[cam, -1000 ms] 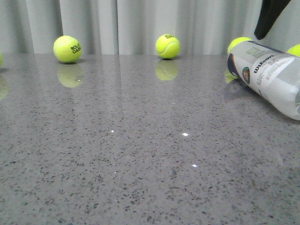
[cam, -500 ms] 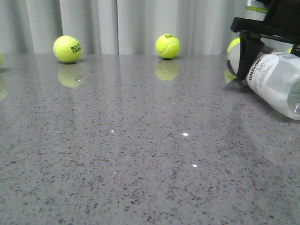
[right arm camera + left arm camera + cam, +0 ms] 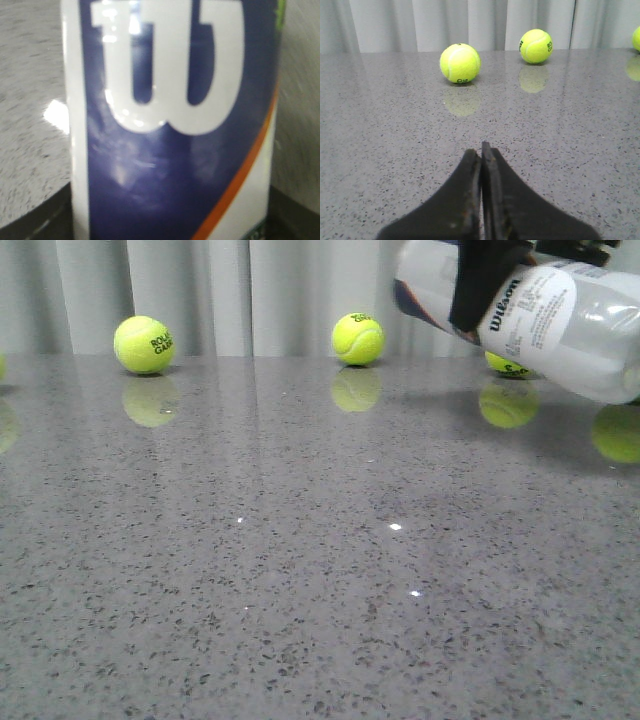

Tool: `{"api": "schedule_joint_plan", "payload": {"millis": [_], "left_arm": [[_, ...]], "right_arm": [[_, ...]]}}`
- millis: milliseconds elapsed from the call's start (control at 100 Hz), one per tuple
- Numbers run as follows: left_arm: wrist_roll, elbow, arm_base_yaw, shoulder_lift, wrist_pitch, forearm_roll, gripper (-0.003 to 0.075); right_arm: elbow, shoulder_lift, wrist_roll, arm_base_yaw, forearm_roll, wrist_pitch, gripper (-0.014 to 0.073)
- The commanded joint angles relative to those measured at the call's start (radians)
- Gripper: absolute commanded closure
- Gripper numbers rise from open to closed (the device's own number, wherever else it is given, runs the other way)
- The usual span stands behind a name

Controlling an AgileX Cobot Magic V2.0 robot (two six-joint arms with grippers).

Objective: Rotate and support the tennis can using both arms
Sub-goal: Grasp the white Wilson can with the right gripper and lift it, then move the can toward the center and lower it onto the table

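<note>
The right gripper [image 3: 487, 285] clamped its jaws on the tennis can [image 3: 560, 325], which hung tilted above the counter [image 3: 300, 570], clear of it; the left gripper [image 3: 481, 155] sat low over the counter, jaws closed on nothing.

A: Speckled grey stone tabletop [image 3: 300, 570], glossy. Several yellow-green felt tennis balls by the pale pleated curtain [image 3: 230, 290].

B: Printed ball [image 3: 144, 345] far left, another [image 3: 358, 338] centre; each mirrored below.
</note>
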Motion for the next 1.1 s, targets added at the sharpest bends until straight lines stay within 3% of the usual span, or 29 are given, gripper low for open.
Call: {"api": "schedule_joint_plan", "payload": {"millis": [0, 220, 320, 680, 750, 910, 1090], "left_arm": [[-0.011, 0.044, 0.003, -0.033, -0.078, -0.008, 0.0739], [-0.011, 0.044, 0.003, -0.033, -0.078, -0.008, 0.0739], [-0.011, 0.044, 0.003, -0.033, -0.078, -0.008, 0.0739], [-0.011, 0.044, 0.003, -0.033, -0.078, -0.008, 0.0739], [-0.011, 0.044, 0.003, -0.033, -0.078, -0.008, 0.0739], [-0.011, 0.044, 0.003, -0.033, -0.078, -0.008, 0.0739], [-0.011, 0.044, 0.003, -0.033, -0.078, -0.008, 0.0739]], "right_arm": [[-0.04, -0.048, -0.207, 0.054, 0.015, -0.016, 0.0309], [-0.039, -0.018, -0.668, 0.176, 0.015, -0.02, 0.0309], [-0.039, 0.011, -0.78, 0.198, 0.016, -0.024, 0.0309], [-0.039, 0.117, -0.786, 0.199, 0.017, -0.003, 0.0298], [-0.039, 0.116, -0.786, 0.199, 0.017, -0.003, 0.0236], [-0.039, 0.103, -0.787, 0.199, 0.016, 0.0, -0.0071], [-0.04, 0.098, -0.787, 0.199, 0.008, 0.003, -0.0048]]}}
